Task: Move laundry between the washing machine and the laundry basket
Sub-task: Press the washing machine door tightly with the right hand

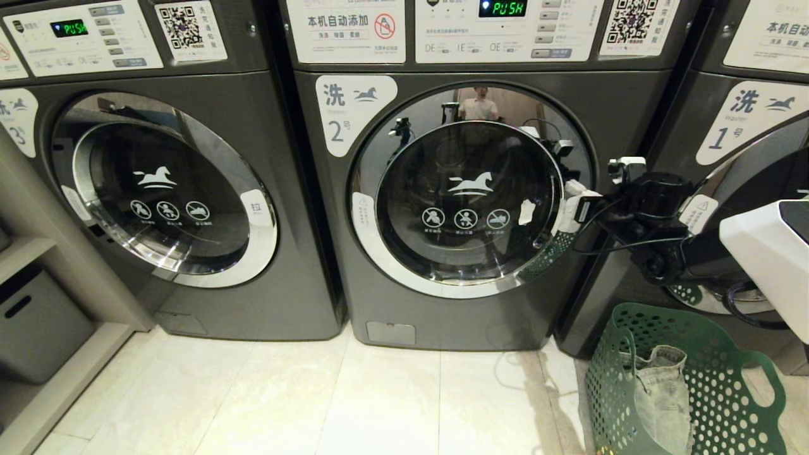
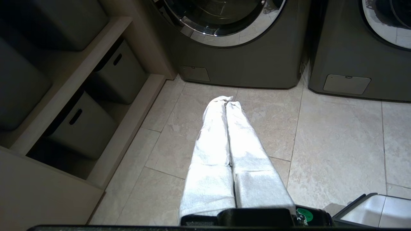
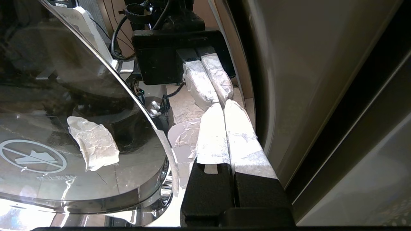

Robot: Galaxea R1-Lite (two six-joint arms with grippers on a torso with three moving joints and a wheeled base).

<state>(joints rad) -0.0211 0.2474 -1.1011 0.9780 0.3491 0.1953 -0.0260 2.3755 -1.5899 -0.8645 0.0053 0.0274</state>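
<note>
In the head view, the washing machine [image 1: 468,189] marked 2 is seen with its door closed, the right gripper [image 1: 572,205] is held at the door's three o'clock edge, and the laundry basket [image 1: 727,392], at five o'clock on the floor, carries a pale garment [image 1: 663,392]. In the left wrist view, the left gripper [image 2: 225,100] is clenched empty above the floor tiles. In the right wrist view, the wrapped fingers [image 3: 212,134] are pressed together on nothing beside the chrome door ring [image 3: 160,144]; the door is judged best hooked at its rim and swung out steadily.

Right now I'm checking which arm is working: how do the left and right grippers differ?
The right gripper is raised at the chrome rim of washing machine 2's door, fingertips against its right edge; the left gripper hangs over bare floor tiles, away from any machine. The right shows in the head view; the left does not. Both are shut, empty, with white-wrapped fingers.
</note>
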